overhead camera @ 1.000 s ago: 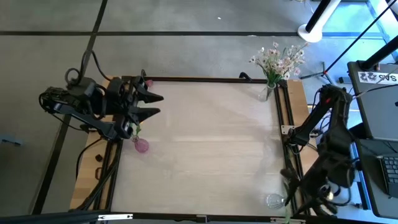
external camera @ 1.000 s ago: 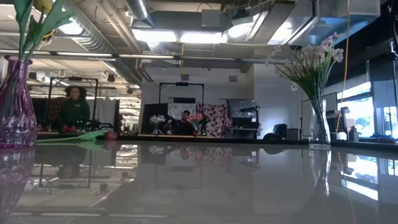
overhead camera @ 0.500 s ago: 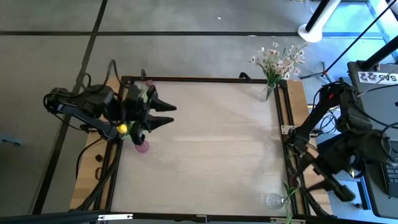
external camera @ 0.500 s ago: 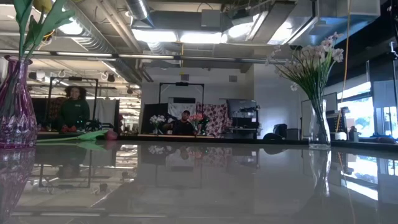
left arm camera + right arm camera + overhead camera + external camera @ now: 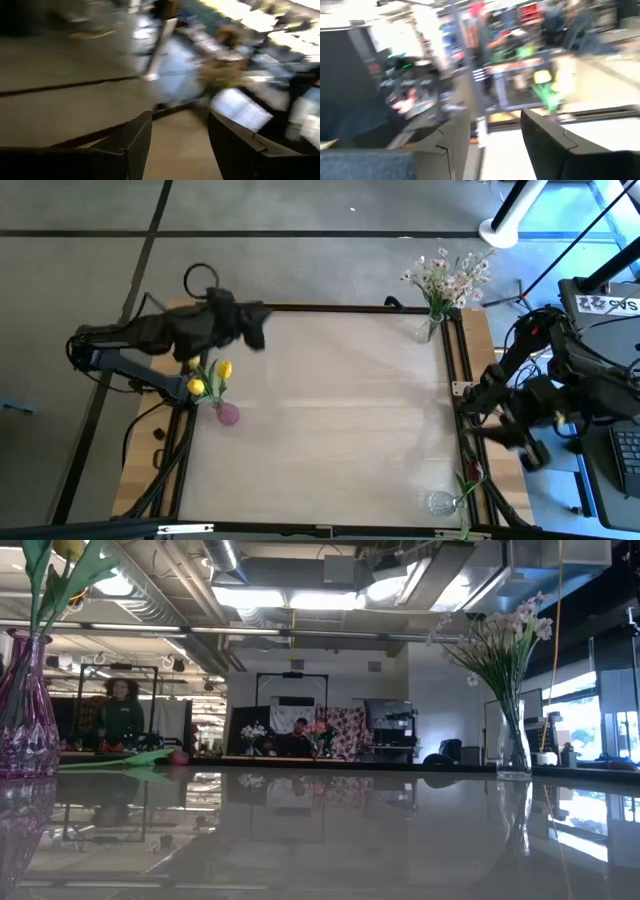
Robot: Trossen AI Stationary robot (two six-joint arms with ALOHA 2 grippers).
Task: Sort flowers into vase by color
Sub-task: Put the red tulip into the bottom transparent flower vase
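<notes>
Yellow tulips (image 5: 210, 376) stand in pink vase (image 5: 228, 415) at table's (image 5: 340, 410) left edge; white sprays (image 5: 447, 275) in clear vase (image 5: 428, 328) at far right corner, so colours sit apart. Second clear vase (image 5: 441, 502) near right corner, holding a green stem with a reddish-pink bud. L gripper (image 5: 180, 142) near far left corner, fingers apart, nothing held. R gripper (image 5: 495, 145) off table's right edge, fingers apart, empty. Judgement: both clear of vases, prob. betw. picks.

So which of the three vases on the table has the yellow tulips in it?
The pink glass vase at the table's left edge, holding three yellow tulips. The clear vase at the far right corner holds white-pink sprays; the near-right clear vase shows no yellow.
</notes>
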